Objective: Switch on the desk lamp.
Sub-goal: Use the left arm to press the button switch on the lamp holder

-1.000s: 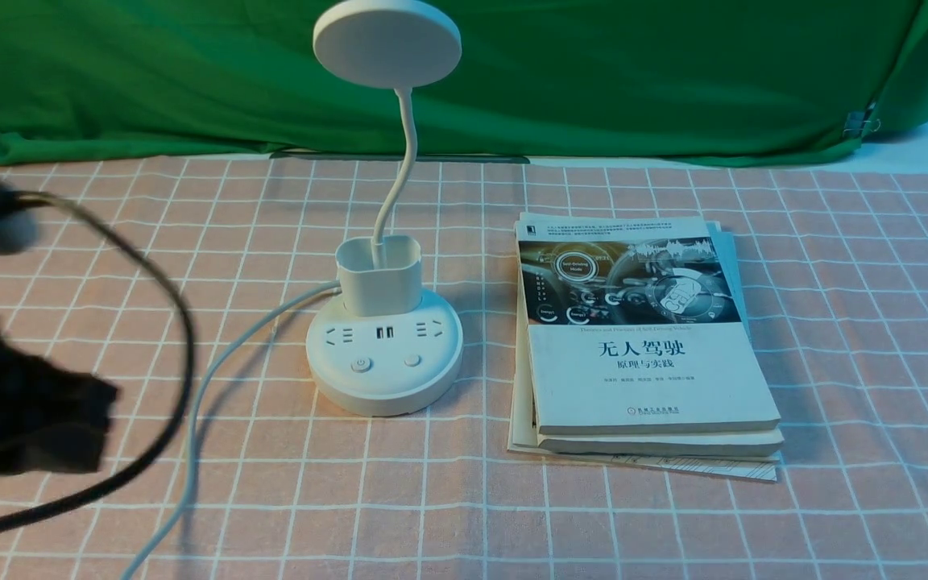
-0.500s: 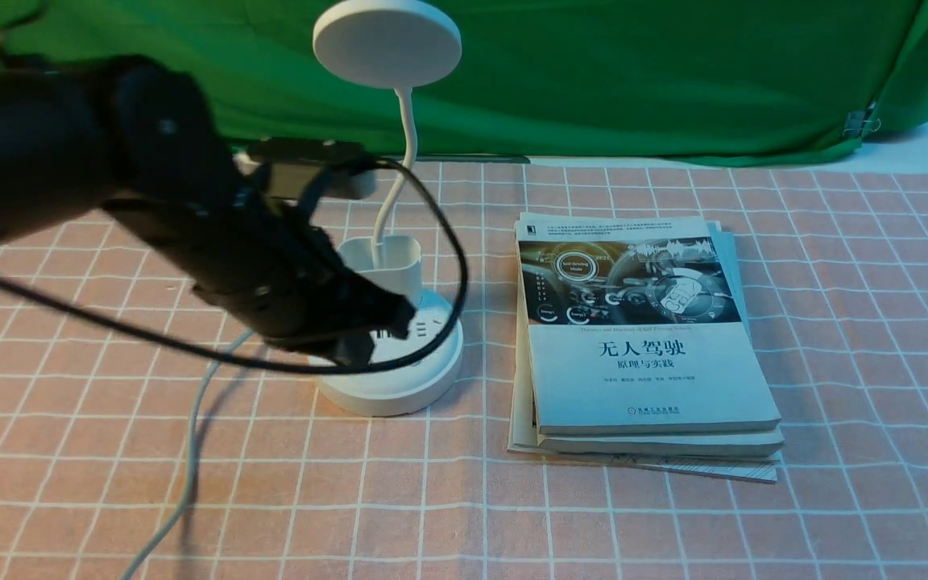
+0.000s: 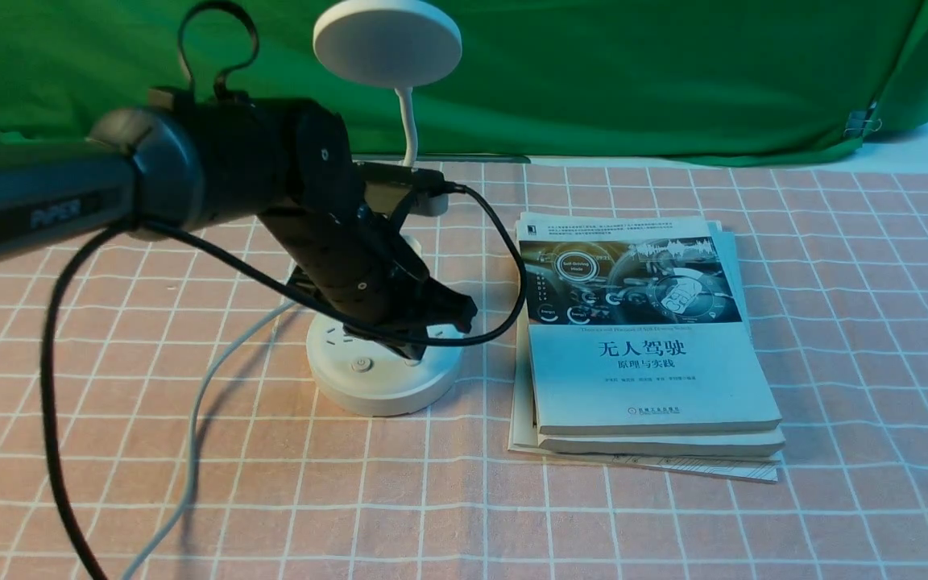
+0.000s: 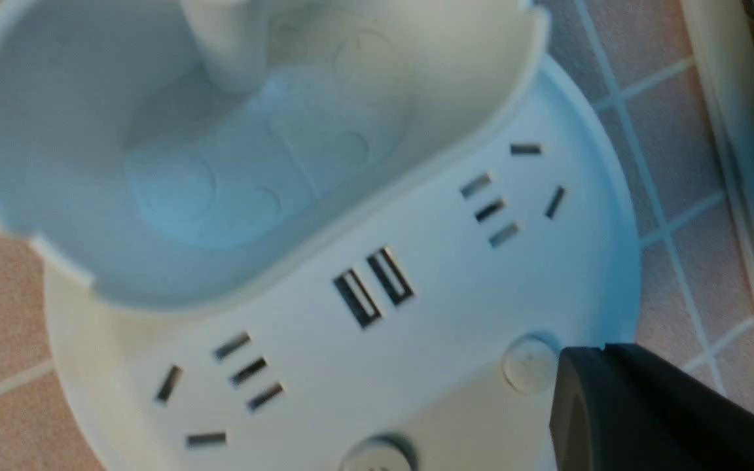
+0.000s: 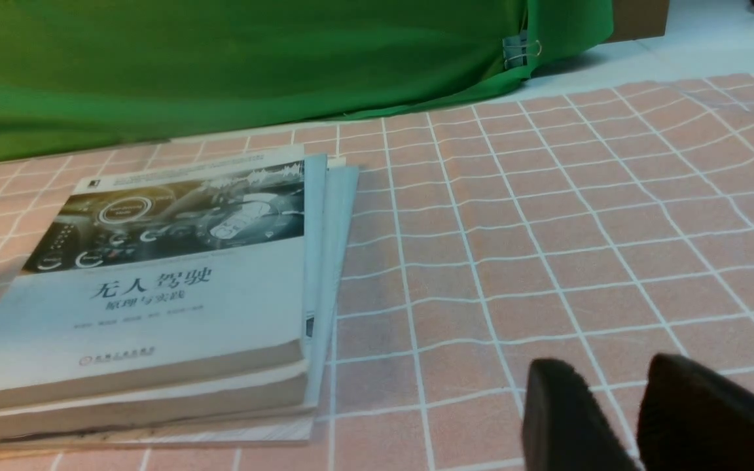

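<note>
Front view: lamp waits as left hand reaches its buttons

The lamp (image 3: 387, 44) stands on the checked cloth (image 3: 593, 532), a little left of the middle, its base (image 3: 375, 395) flat; one button (image 3: 362, 365) shows in the open, while the other (image 4: 529, 364) sits right by the tip of the left gripper (image 4: 586, 392); whether they touch, I cannot tell. That gripper's fingers look closed together, nothing between them. The lamp's head shows no clear glow, so the reaching seems done and the press, with the light coming on, seems left; it could miss if the tip lands beside the button. Just right of the lamp lie the books (image 3: 649, 379); the right gripper (image 5: 603, 392) is over the cloth, its fingers slightly parted, holding nothing that shows; behind everything hangs a green curtain (image 3: 673, 72).
</note>
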Controlling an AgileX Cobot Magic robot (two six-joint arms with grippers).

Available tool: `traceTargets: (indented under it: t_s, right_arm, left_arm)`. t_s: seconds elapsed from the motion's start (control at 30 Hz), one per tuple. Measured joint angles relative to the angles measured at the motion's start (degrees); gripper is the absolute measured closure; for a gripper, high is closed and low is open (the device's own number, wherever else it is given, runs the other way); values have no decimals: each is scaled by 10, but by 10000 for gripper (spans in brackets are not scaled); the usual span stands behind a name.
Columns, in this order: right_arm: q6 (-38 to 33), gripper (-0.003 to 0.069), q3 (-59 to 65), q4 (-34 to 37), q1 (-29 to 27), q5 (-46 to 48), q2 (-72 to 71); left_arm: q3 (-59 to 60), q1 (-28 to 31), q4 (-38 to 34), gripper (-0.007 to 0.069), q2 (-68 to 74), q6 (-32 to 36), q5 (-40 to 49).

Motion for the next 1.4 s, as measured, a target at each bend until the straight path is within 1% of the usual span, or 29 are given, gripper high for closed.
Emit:
traceTargets:
  t_s: [0.37,0.6,1.03,1.13,1.23,1.4]
  right_arm:
    - [0,418,0,0,0,0,0]
    - [0,418,0,0,0,0,0]
    - [0,418,0,0,0,1,0]
    - [0,418,0,0,0,1,0]
    - [0,418,0,0,0,1,0]
    - [0,418,0,0,0,1,0]
  left_arm:
    - [-1,0,15,603,16,-10,-25]
    - [-2,0,17,603,19,-10,-26]
    - [-7,-7,46,603,26,-8,-20]
    - [-2,-12,56,603,26,-8,-29]
    - [21,-21,73,603,23,-8,-58]
    - [42,-29,100,603,16,-30,-87]
